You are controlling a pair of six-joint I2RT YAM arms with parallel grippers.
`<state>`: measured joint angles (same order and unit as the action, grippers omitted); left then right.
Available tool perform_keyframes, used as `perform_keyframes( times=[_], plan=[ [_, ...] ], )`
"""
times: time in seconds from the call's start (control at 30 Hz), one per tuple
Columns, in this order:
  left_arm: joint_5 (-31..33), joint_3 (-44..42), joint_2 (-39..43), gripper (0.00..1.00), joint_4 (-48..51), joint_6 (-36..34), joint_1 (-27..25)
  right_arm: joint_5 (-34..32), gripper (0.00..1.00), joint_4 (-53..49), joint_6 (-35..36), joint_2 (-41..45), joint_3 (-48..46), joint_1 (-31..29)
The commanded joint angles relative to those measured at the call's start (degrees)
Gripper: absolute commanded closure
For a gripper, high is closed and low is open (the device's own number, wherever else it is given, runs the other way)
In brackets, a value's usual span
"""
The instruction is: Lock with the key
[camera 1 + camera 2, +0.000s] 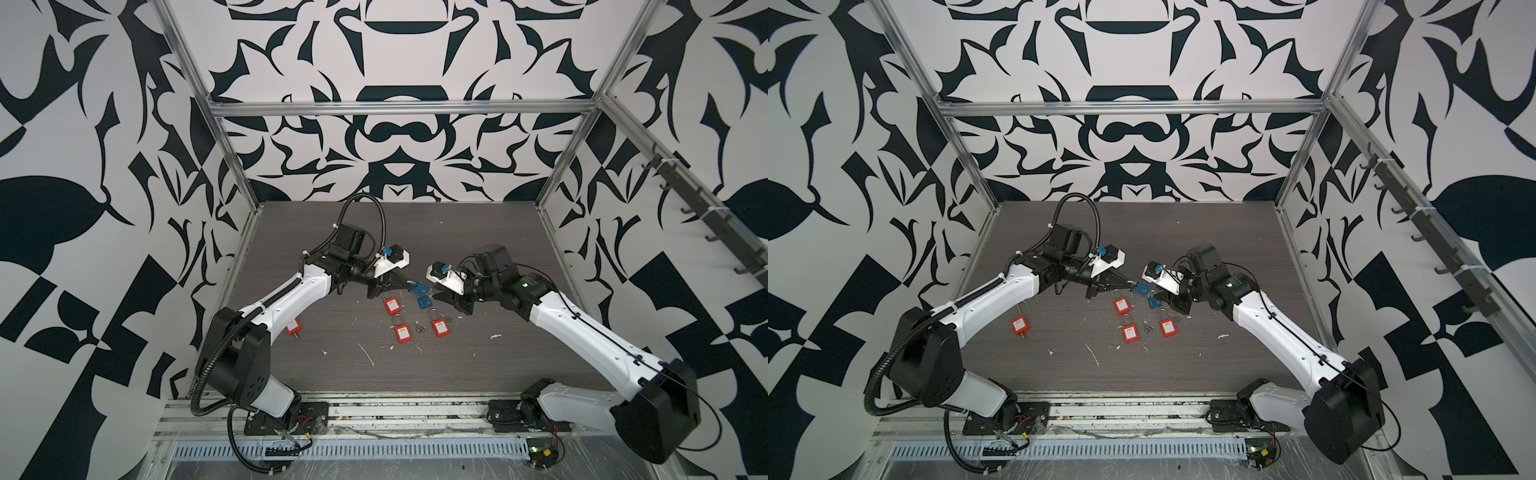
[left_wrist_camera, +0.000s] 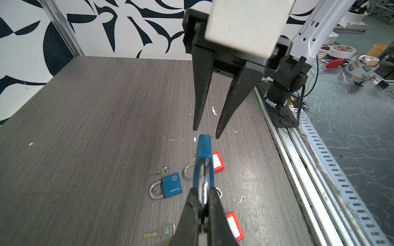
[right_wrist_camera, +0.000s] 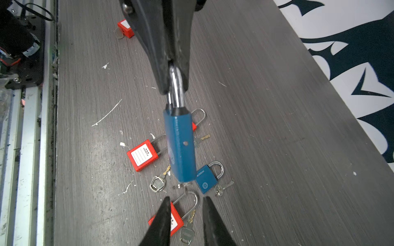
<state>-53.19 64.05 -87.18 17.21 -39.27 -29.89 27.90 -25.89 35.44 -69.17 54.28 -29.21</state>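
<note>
Left gripper pinches blue padlock by shackle, aloft at centre. Right gripper just right of it, fingers spread, empty. Likely handover step: next needs the padlock in the right gripper, seated squarely.

Dark wood-grain table, littered with padlocks and keys.

A blue padlock lies flat just by the tips of the right gripper. A red padlock lies near the left gripper. Two more red padlocks lie a little farther from both grippers, toward the front edge, and a fourth lies well apart, back beside the left arm. Keys lie scattered among the padlocks near the right gripper. White flecks dot the surface.
</note>
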Motion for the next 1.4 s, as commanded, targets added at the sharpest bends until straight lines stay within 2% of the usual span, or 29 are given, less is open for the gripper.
perform_keyframes(
  times=[0.0, 0.67, 1.0, 1.37],
  plan=[
    [-3.7, 2.6, 0.7, 1.00, 0.8, -1.9, 0.1, 2.3, 0.72, 0.0, 0.9, -0.1, 2.3, 0.2],
    [-4.2, 2.0, 1.0, 1.00, 2.4, -5.6, 0.0, 7.4, 0.88, -3.8, 0.5, -4.3, 5.5, 0.1],
    [-3.9, 2.4, 1.3, 1.00, 4.0, -6.4, 1.0, 5.6, 1.00, -6.2, 3.1, -4.1, 4.7, 0.3],
    [-3.9, 7.1, -1.1, 1.00, 12.3, -10.4, 4.0, 4.8, 1.00, -4.3, 2.8, -3.2, -0.2, 1.4]
  ],
)
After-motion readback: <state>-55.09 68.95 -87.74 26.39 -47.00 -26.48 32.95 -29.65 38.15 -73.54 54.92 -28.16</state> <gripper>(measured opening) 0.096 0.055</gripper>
